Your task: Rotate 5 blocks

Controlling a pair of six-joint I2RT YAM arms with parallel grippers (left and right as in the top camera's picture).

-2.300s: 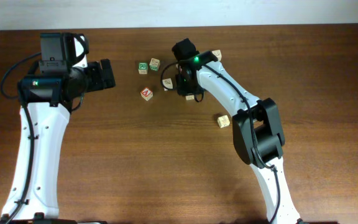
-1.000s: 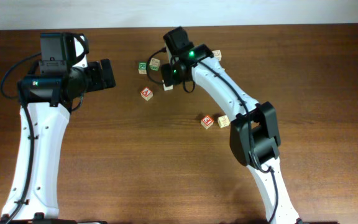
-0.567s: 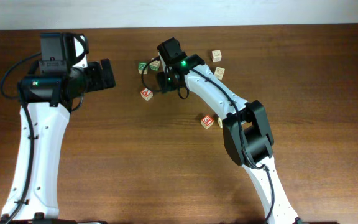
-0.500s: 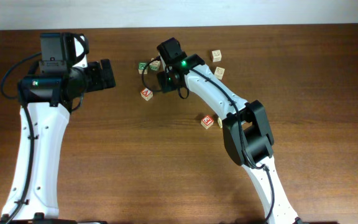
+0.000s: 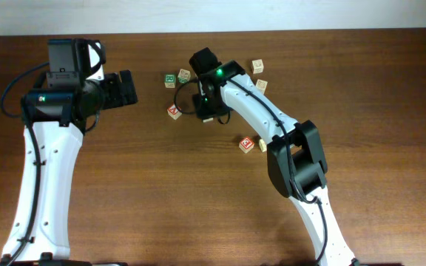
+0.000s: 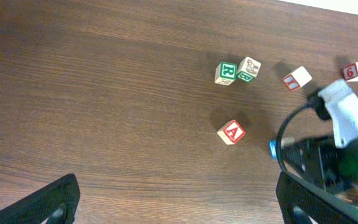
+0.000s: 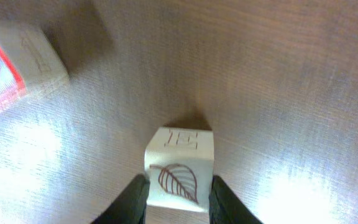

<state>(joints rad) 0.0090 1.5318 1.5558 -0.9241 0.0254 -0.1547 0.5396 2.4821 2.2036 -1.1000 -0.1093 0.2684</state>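
Overhead, the right gripper (image 5: 208,112) is seen lowered over the tabletop (image 5: 124,192) not far from the middle of its far edge, just beside the red "A" block (image 5: 174,111). Through the right wrist camera, a pale leaf block (image 7: 180,168) lettered "E" is seen clamped between the two fingers (image 7: 134,198), which are pressed against its opposite sides at a narrow spread. Whether it is raised off the wood cannot be told.

The left gripper (image 6: 176,193) is held spread wide over bare wood toward the left edge, well apart from every block.

Nearer the far edge, the green-printed cube (image 5: 169,79) is set against a pale cube (image 5: 184,74). Two beige blocks (image 5: 257,66) are found on the other side of the right arm, near the far edge. A red-faced block (image 5: 246,144) is placed closer to the tabletop's centre, with another beige block (image 5: 262,146) just beside it and partly covered by the arm.
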